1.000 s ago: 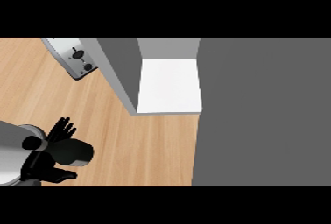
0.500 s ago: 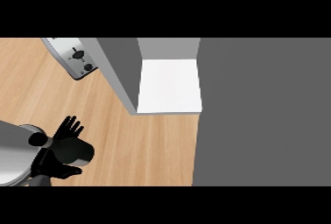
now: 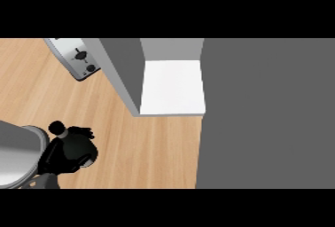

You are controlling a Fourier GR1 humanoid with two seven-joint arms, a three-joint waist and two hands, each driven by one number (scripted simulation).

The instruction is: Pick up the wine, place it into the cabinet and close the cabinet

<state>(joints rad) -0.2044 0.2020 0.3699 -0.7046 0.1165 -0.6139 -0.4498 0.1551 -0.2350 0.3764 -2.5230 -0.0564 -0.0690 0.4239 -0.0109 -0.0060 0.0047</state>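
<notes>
"Cabinet (image 3: 171, 86) first. How does it look, and where's the wine?"

"Grey walls and a bare white floor, far and about at the centre. I can't make out the wine."

"Which way does it run?"

"Its floor runs far to near, open at the near edge, where it meets the wooden counter (image 3: 144, 150)."

"Room to move?"

"Open wood lies between it and the left hand (image 3: 68, 153), near-left, fingers curled in. A toaster (image 3: 78, 60) sits far-left, and a grey surface (image 3: 268, 115) bounds the right."
</notes>
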